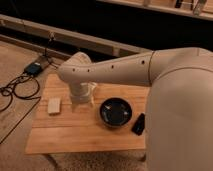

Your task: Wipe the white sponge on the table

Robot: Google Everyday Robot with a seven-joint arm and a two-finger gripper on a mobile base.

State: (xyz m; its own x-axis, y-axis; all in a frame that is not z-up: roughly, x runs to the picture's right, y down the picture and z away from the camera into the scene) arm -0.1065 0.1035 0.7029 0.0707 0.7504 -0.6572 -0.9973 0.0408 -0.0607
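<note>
The white sponge (pixel 54 105) lies flat on the left part of the light-wood table (pixel 75 137). My white arm reaches in from the right across the table's back. The gripper (pixel 81 100) hangs down from the wrist over the table's middle, just right of the sponge and apart from it. The wrist hides most of the gripper.
A black bowl (pixel 116 112) stands right of the gripper. A black phone-like slab (pixel 138 124) lies by the bowl near the table's right end. A small box (pixel 34 68) and black cables (pixel 15 90) lie on the floor to the left.
</note>
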